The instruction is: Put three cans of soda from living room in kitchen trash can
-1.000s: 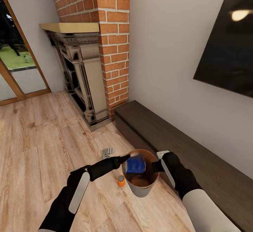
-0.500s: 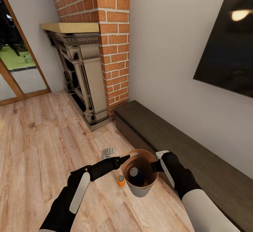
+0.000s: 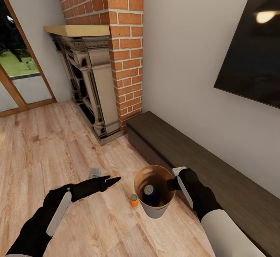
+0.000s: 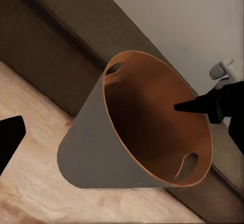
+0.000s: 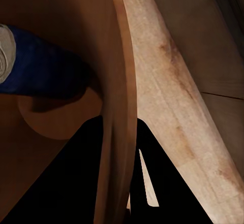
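No brand or lettering can be read on anything here. The tash can [image 3: 154,194] is a smooth tapered bucket, pale grey outside and orange-brown inside, with a small oval slot near the rim; it stands on the warm plank floor [image 3: 58,152] just beside the long dark-wood cabinet [image 3: 217,171]. The right gripper [image 3: 171,184] pinches the bucket's right rim, one finger inside the wall and one outside, closed on it. A dark blue can of soda [image 3: 149,194] with a grey top lies in the bottom of the bucket, and shows there in the right wrist view too [image 5: 35,64]. A bright orange can [image 3: 134,200] with a grey top stands upright on the floor just left of the bucket. The left gripper [image 3: 112,180] hangs above the floor to the left, apart from the bucket, its dark pointed fingers spread wide open and holding nothing. A red-brick fireplace [image 3: 112,55] rises at the far side.
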Motion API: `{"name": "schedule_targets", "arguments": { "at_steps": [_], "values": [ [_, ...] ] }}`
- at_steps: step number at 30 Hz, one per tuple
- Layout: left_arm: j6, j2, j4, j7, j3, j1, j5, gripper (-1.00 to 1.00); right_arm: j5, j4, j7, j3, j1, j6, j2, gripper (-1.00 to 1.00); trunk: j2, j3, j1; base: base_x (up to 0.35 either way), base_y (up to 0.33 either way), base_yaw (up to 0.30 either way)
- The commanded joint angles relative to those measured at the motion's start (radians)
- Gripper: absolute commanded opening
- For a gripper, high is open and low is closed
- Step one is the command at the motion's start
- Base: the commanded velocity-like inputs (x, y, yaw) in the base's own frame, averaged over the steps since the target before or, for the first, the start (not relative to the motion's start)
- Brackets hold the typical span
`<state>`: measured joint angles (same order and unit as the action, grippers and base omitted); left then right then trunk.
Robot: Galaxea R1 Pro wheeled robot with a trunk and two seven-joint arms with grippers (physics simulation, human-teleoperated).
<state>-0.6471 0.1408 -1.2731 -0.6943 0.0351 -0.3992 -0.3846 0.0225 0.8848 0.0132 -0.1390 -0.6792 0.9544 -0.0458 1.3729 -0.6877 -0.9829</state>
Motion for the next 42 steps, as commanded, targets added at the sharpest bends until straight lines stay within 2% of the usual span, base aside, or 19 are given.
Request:
{"name": "schedule_targets", "arguments": {
  "at_steps": [1, 4, 8, 10, 12, 14, 20, 25, 31, 35, 36, 42],
  "values": [
    [0.0, 0.017, 0.003, -0.041, -0.028, 0.0, 0.0, 1.0, -0.016, 0.0, 0.004, 0.001, 0.0, 0.0, 0.0, -1.0, 0.0, 0.0, 0.0, 0.0, 0.0, 0.0],
    [0.001, 0.042, 0.01, -0.095, -0.078, 0.0, 0.004, 1.0, -0.016, 0.0, 0.004, 0.001, 0.0, 0.0, 0.0, -1.0, 0.0, 0.0, 0.0, 0.0, 0.0, 0.0],
    [0.003, 0.056, 0.063, -0.106, -0.091, 0.0, 0.006, 1.0, -0.015, 0.0, 0.004, 0.001, 0.0, 0.0, 0.0, -1.0, 0.0, 0.0, 0.0, 0.0, 0.0, 0.0],
    [0.006, 0.075, 0.124, -0.109, -0.094, 0.0, 0.007, 1.0, -0.015, 0.0, 0.004, 0.001, 0.0, 0.0, 0.001, -1.0, 0.0, 0.0, 0.0, 0.0, 0.0, 0.0],
    [0.026, 0.084, 0.175, -0.11, -0.095, 0.0, 0.008, 1.0, -0.015, 0.0, 0.004, 0.002, 0.0, 0.0, 0.001, -1.0, 0.0, 0.0, 0.0, 0.0, 0.0, 0.0],
    [0.082, 0.09, 0.246, -0.111, -0.096, 0.0, 0.008, 1.0, -0.015, 0.0, 0.004, 0.002, 0.0, 0.0, 0.001, -1.0, 0.0, 0.0, 0.0, 0.0, 0.0, 0.0],
    [0.179, 0.093, 0.396, -0.109, -0.096, 0.0, 0.009, 1.0, -0.015, 0.0, 0.005, 0.004, 0.0, 0.0, 0.001, -1.0, 0.0, 0.0, 0.0, 0.0, 0.0, 0.0],
    [0.254, 0.094, 0.441, -0.109, -0.094, 0.0, 0.009, 1.0, -0.015, 0.0, 0.006, 0.004, -0.001, 0.0, 0.001, -1.0, 0.0, 0.0, 0.0, 0.0, 0.0, 0.0],
    [0.271, 0.094, 0.45, -0.11, -0.093, 0.0, 0.009, 1.0, -0.015, 0.0, 0.007, 0.004, 0.0, 0.0, 0.001, -1.0, 0.0, 0.0, 0.0, 0.0, 0.0, 0.0],
    [0.274, 0.094, 0.452, -0.109, -0.092, 0.0, 0.012, 1.0, -0.016, -0.017, 0.008, 0.004, 0.002, -0.041, 0.001, -1.0, 0.0, 0.0, 0.0, 0.0, 0.0, 0.0],
    [0.274, 0.094, 0.453, -0.109, -0.092, 0.0, 0.016, 1.0, -0.016, -0.017, 0.008, 0.004, 0.002, -0.041, 0.001, -1.0, 0.0, 0.0, 0.0, 0.0, 0.0, 0.0],
    [0.274, 0.093, 0.454, -0.108, -0.092, 0.0, 0.094, 1.0, -0.016, -0.019, 0.008, 0.004, 0.003, -0.042, 0.001, -1.0, 0.0, 0.0, 0.0, 0.0, 0.0, -0.084]
  ]
}}
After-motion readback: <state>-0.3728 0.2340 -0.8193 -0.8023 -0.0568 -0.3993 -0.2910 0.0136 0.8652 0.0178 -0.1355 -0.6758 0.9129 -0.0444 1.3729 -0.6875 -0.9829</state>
